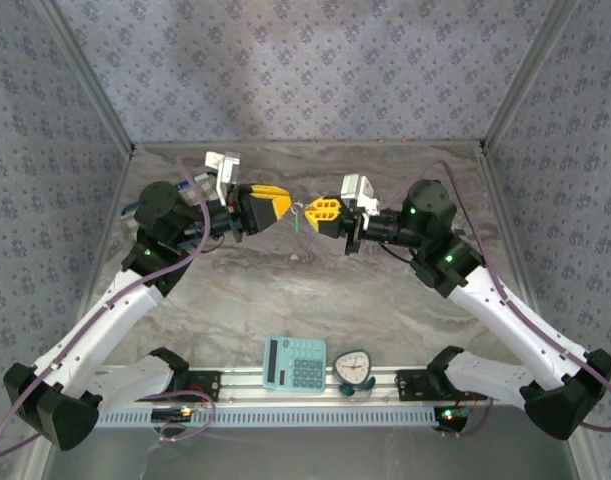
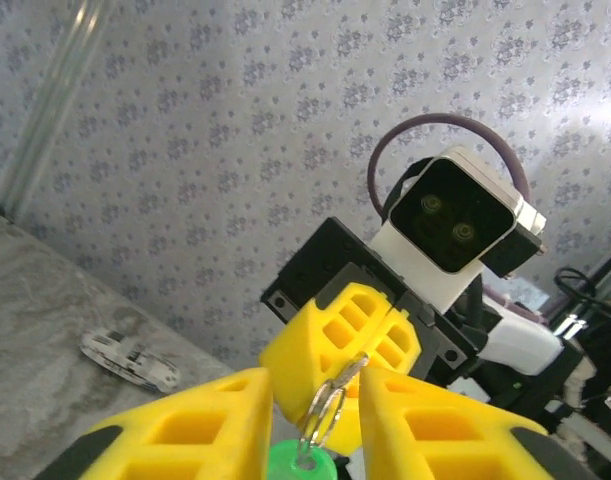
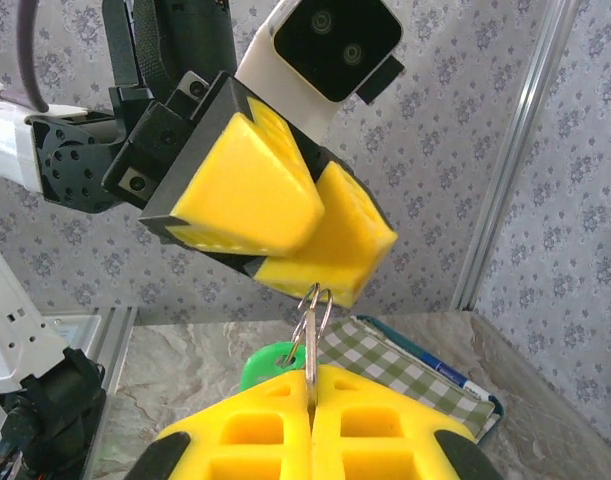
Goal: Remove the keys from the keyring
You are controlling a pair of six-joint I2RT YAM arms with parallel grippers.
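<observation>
The thin silver metal keyring (image 3: 313, 320) hangs in mid-air above the middle of the table, between the tips of the two arms, with a bright green plastic tag (image 3: 268, 362) dangling from it just below. The right gripper (image 3: 312, 380) is clenched on the keyring: its two yellow ribbed fingers press flat together, with the wire loop standing edge-on out of the seam between them. The left gripper (image 1: 281, 206) faces it tip to tip and is released. In the left wrist view its yellow fingers (image 2: 200, 420) stand apart, with the ring and the green tag in the gap between them, and whether the ring's far end touches a fingertip cannot be told. Below both lies the grey-brown marbled table (image 1: 285, 300). A light blue calculator (image 1: 294, 362) sits near its front edge between the arm bases, with a round white dial-faced object (image 1: 353, 367) just beside it on the right. A green-and-white checked cloth (image 3: 405, 372) lies on the table under the left arm.
</observation>
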